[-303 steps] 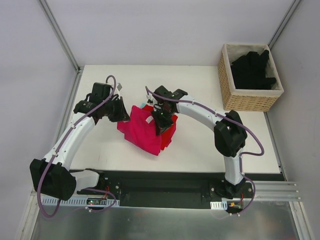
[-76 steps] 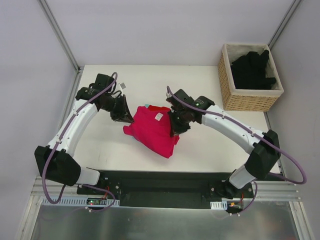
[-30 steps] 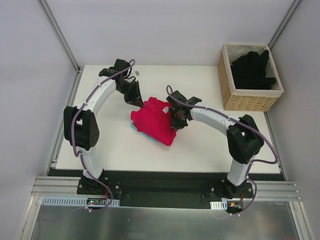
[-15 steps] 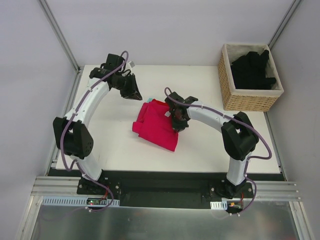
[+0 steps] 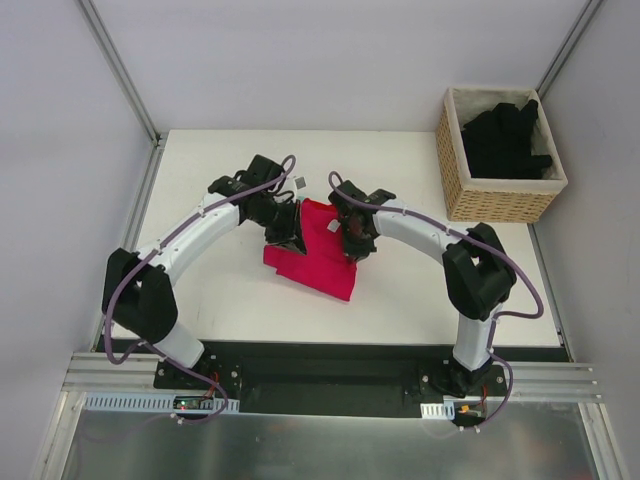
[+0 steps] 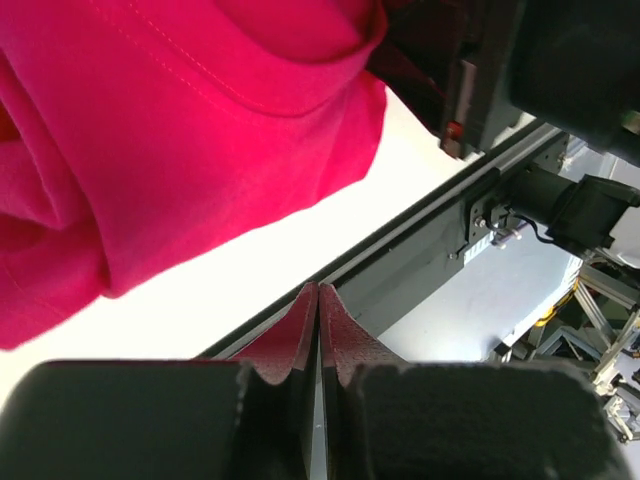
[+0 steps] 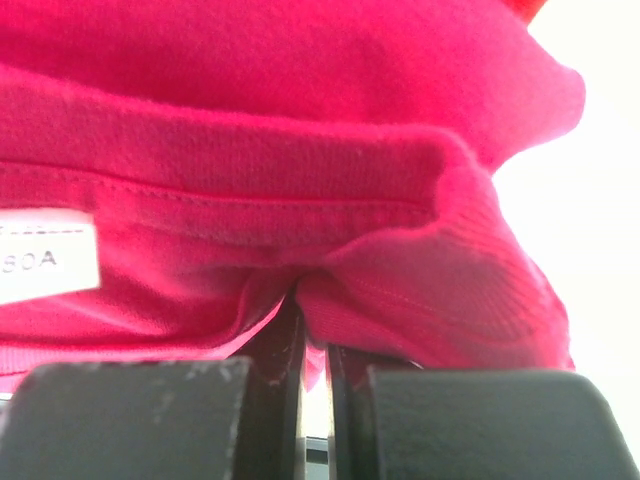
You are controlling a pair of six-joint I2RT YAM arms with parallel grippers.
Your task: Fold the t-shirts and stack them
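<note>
Across the worktop (image 5: 420,290): bare white surface lay to the left, right and near side of the cloth; a wicker basket (image 5: 455,190) with black t-shirts (image 5: 505,140) sat at the far right corner, well apart.
Task's thing: the magenta-pink t-shirt (image 5: 320,265) lay part-folded and bunched near the middle of the worktop, its white label (image 7: 45,255) facing up.
Long axis: far to near, slanting a little toward the near right corner.
Left gripper (image 6: 318,300): fingers pressed together with nothing between them, at the shirt's far left edge; the cloth lay just ahead of the tips, with bare worktop showing between.
Right gripper (image 7: 312,330): clamped on a fold of the same shirt beside the label, at its far right edge.
Nearer arm: both were at the far end; only the right one held cloth.
Key relation: the free cloth lay toward the near edge from both grippers, so a fold probably had to travel that way.
Room: least toward the near edge, most to the right.
</note>
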